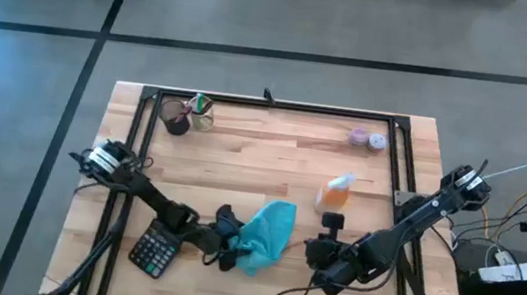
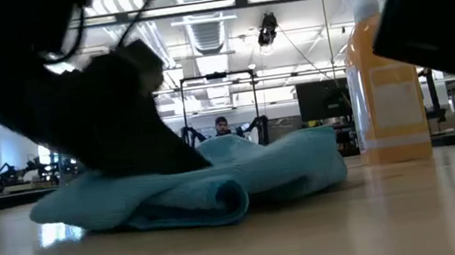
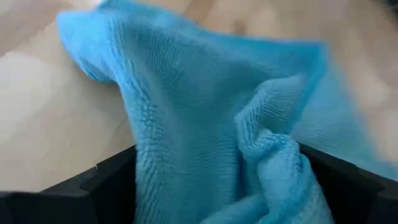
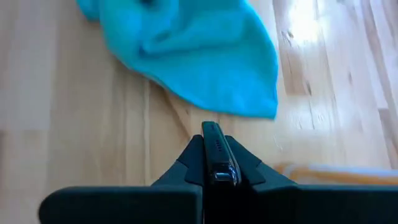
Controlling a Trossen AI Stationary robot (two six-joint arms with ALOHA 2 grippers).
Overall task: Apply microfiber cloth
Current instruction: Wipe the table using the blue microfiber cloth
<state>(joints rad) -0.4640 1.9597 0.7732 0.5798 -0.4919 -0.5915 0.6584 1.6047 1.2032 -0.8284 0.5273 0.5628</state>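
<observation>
Wooden counter carries the cloth near its front edge, between both arms. Left gripper is at the cloth's edge, and fabric is bunched between its fingers, so it grasps the cloth. Right gripper is closed on nothing, near the bottle. I judge the cloth is being picked up; next it must go to the counter's back part for wiping.

The microfiber cloth lies on the desk toward six o'clock. The left pincer is at its eight o'clock edge, the calculator beyond at nine. The bottle stands at the cloth's two o'clock. The right pincer sits at its three o'clock, closed and empty.
</observation>
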